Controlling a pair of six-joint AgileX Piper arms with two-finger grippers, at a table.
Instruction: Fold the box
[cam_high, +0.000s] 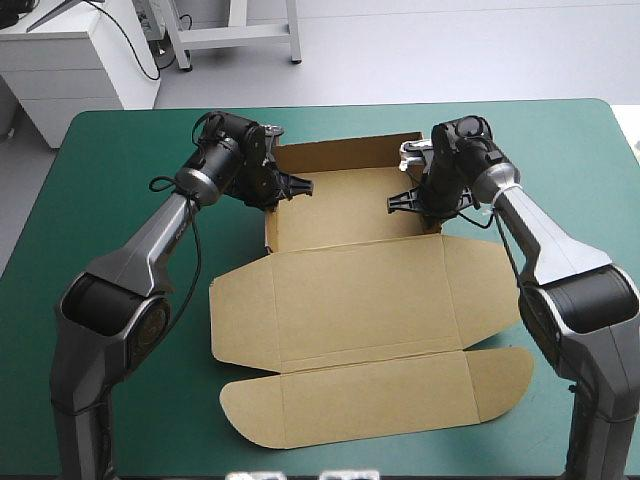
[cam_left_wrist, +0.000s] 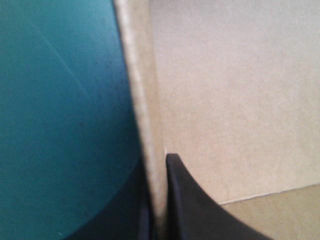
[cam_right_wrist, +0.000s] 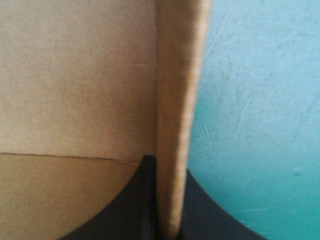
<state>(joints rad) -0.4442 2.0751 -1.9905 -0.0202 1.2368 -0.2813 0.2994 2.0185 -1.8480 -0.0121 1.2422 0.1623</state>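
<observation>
High view: the cut brown board box (cam_high: 360, 300) lies mid-table on the teal-green cover (cam_high: 110, 170). Its far part is raised into a tray and its lid lies flat nearer. The left gripper (cam_high: 283, 188) is at the tray's left wall, the right gripper (cam_high: 412, 200) at its right wall.
Left wrist view: the black fingers (cam_left_wrist: 190, 200) clench the upright wall.
Right wrist view: the fingers (cam_right_wrist: 135, 200) likewise pinch their wall.

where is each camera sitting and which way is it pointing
high view: above and behind the robot, facing forward and down at the table and the box; both arms show, left gripper and right gripper at opposite raised walls.
left wrist view: on the left wrist, looking along its fingers, shut on one wall.
right wrist view: on the right wrist, looking along its fingers, shut on the other wall.
shared: both wrist views see a wall edge-on, brown board inside, teal-green cover outside.
</observation>
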